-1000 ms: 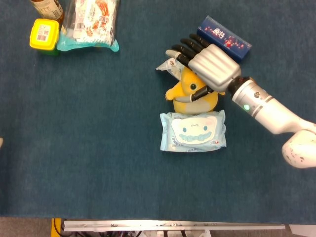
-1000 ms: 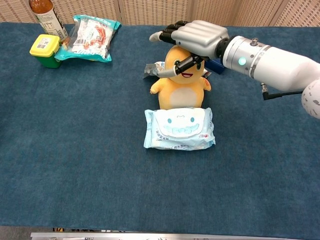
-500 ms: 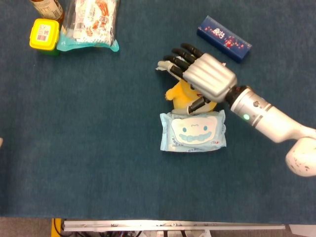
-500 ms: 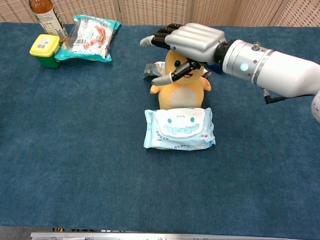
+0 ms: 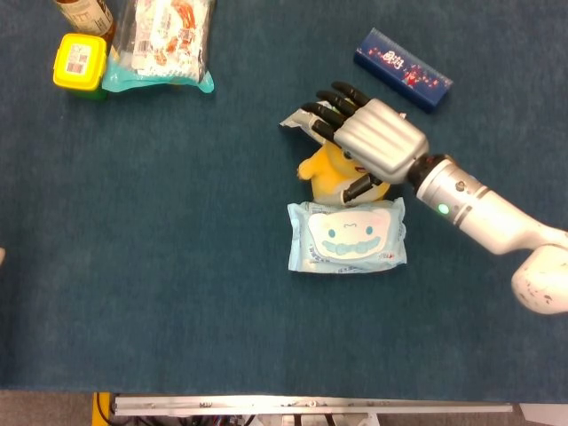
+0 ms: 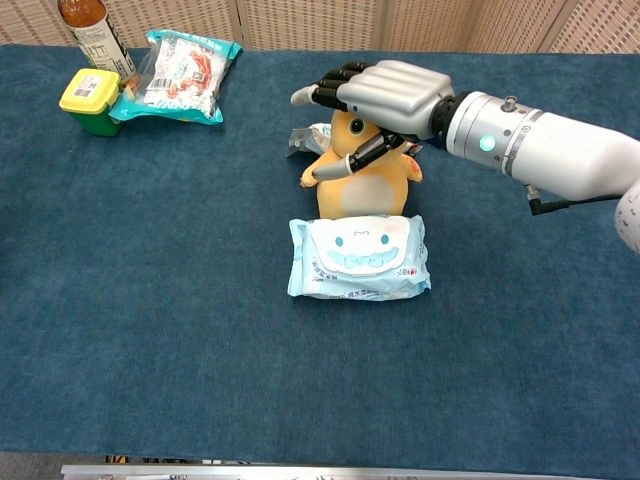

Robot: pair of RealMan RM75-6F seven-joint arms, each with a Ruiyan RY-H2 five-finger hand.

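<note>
- Since the earlier frames the right hand point(image 6: 385, 92) has slid off the blue box point(image 5: 404, 68) and settled lower over the yellow plush toy point(image 6: 362, 175), its thumb still stretched out, now lower across the toy's body.
- The right hand lies palm down on the toy's head, dark fingers point(image 5: 330, 108) spread forward past it and thumb stretched out across its front below the face. Whether the toy is truly pinched I cannot tell.
- The toy sits upright directly beneath the palm; a small silver packet point(image 6: 303, 141) lies under the fingertips, and the wet-wipe pack point(image 6: 358, 258) lies just in front of the toy, touching its base.
- The toy looks light, soft and squashy, not fragile; it will likely give under pressure, so its round head or body between thumb and fingers seems the surest hold.
- The left hand shows in neither view.
</note>
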